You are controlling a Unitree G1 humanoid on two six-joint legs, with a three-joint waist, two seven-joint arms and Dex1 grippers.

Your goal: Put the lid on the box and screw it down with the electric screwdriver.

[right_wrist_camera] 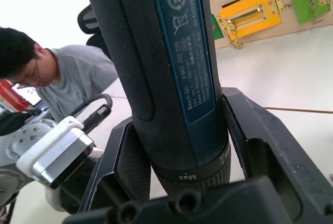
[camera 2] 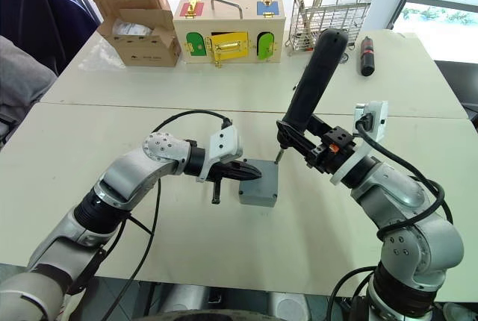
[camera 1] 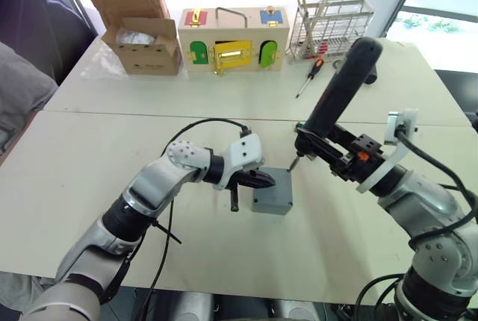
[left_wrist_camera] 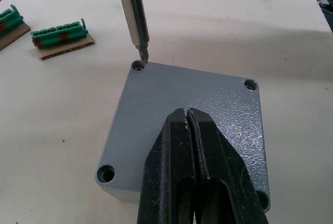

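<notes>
The left gripper (left_wrist_camera: 188,117) has its two black fingers pressed together with nothing between them, their tips resting on top of the lid (left_wrist_camera: 171,109). The lid sits flush on the box (camera 1: 273,200), which stands on the near half of the white table (camera 1: 112,149), roughly midway between the two arms. The left wrist view brings out what the head views cannot: three empty screw holes at the lid's corners, and the metal bit (left_wrist_camera: 134,15) with its tip at the rim of the fourth, far corner hole. That view also shows two green connector blocks (left_wrist_camera: 58,32) lying on cardboard scraps beyond the box.

The right gripper (right_wrist_camera: 179,146) is clamped on the electric screwdriver (camera 1: 337,89), which leans steeply, bit end down at the lid. The right wrist view shows the fingers hugging the tool's barrel on both sides, and a person in a grey shirt (right_wrist_camera: 67,81) in the background.

Apart from the connector blocks, bare table surrounds the box. Farther back lie a red-and-black hand screwdriver (camera 1: 309,76) and a black cylinder (camera 2: 367,55). Along the far edge stand a cardboard carton (camera 1: 138,26), a wooden box with coloured doors (camera 1: 233,41) and a wire rack (camera 1: 331,30).
</notes>
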